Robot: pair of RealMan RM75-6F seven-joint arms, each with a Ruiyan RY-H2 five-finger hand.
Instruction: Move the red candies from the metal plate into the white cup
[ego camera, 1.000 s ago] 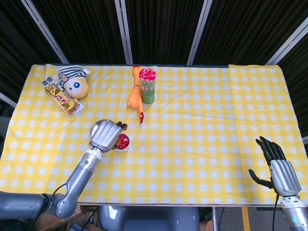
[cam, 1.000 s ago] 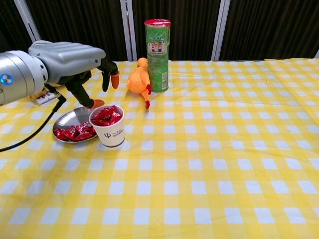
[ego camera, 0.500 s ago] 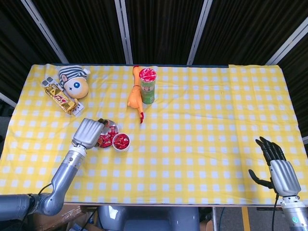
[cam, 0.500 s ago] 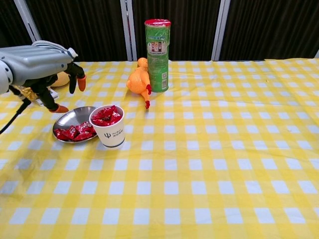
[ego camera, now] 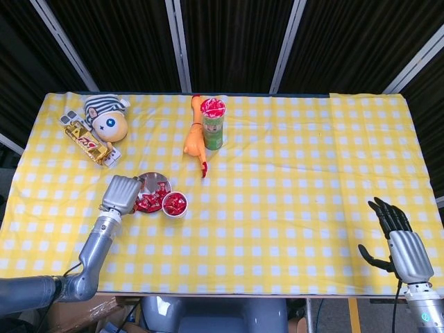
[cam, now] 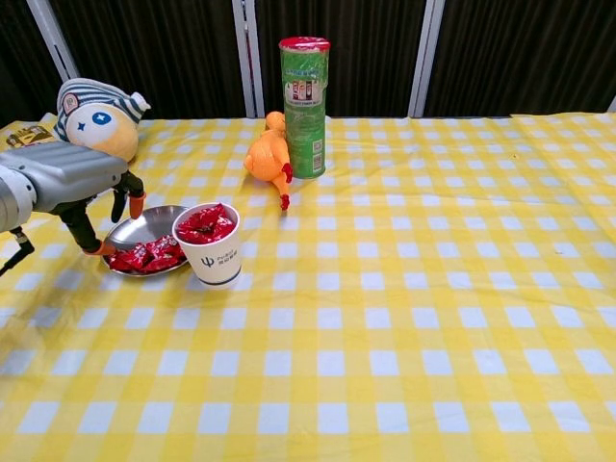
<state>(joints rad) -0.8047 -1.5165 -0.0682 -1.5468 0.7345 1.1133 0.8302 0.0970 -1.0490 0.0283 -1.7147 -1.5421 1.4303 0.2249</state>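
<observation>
My left hand (cam: 72,183) has drawn back from over the cup and come down at the left rim of the plate; a second ago it hung above the cup, and half a second ago it was higher and further back. It holds nothing, its fingers hanging apart and curved down, orange tips just off the plate's left edge. My right hand (ego camera: 404,243) has not moved: it hovers at the near right corner, empty, fingers spread.

The worktop (ego camera: 291,173) under its yellow check cloth looks the same as before. The green can (cam: 304,106) stands upright at the back, touching the rubber chicken (cam: 268,159) lying to its left. The doll (cam: 96,115), hidden behind my hand earlier in the chest view, now shows plainly at the far left, with the snack bars (ego camera: 89,142) beside it.

The plate (cam: 144,226) sits just left of the cup (cam: 214,255), touching it or nearly so. The cup is upright and heaped with red candies (cam: 206,222). More candies (cam: 144,257) lie along the plate's near side, unchanged since the earlier frames.
</observation>
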